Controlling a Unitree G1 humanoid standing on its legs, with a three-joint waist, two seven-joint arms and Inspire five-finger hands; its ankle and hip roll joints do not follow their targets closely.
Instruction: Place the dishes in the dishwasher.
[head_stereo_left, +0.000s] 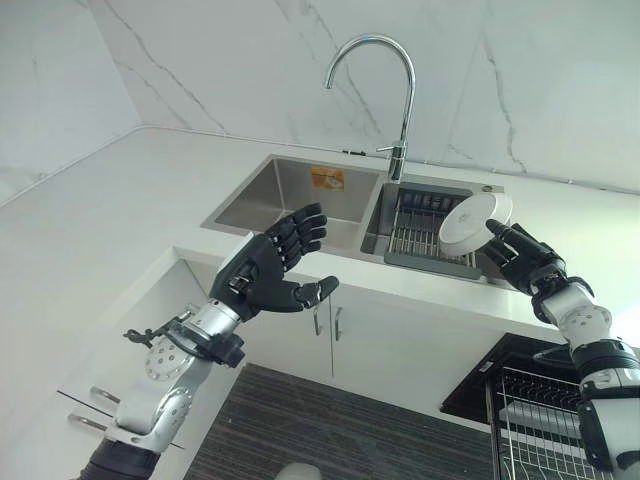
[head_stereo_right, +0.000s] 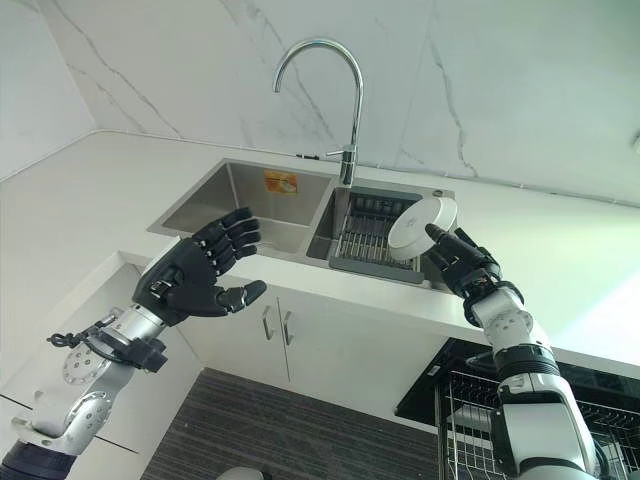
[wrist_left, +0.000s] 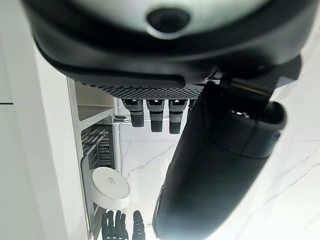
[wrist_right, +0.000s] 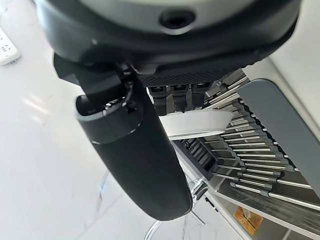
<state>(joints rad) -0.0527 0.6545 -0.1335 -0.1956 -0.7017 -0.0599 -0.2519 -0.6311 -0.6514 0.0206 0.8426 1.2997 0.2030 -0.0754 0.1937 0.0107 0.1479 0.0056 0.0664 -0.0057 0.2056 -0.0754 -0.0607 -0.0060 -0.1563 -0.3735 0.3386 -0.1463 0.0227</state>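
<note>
1. right hand (head_stereo_left: 527, 258): i see its fingers (wrist_right: 172, 102) and thumb clamped on a white bowl (head_stereo_left: 474, 222), held tilted on edge above the rack (head_stereo_left: 425, 232).
2. bowl: off the rack, over the right sink basin, near the tabletop (head_stereo_left: 150, 190) front edge.
3. rack: metal wire, sitting in the right basin beside the tap (head_stereo_left: 385, 90).
4. left hand (head_stereo_left: 268, 264): fingers spread and released, holding nothing, in the air before the left basin (head_stereo_left: 285, 195).
5. dishwasher basket (head_stereo_left: 540, 415): wire, pulled out low beneath my right arm, below the tabletop.
6. cabinet doors (head_stereo_left: 330, 330): shut, under the sink.
</note>
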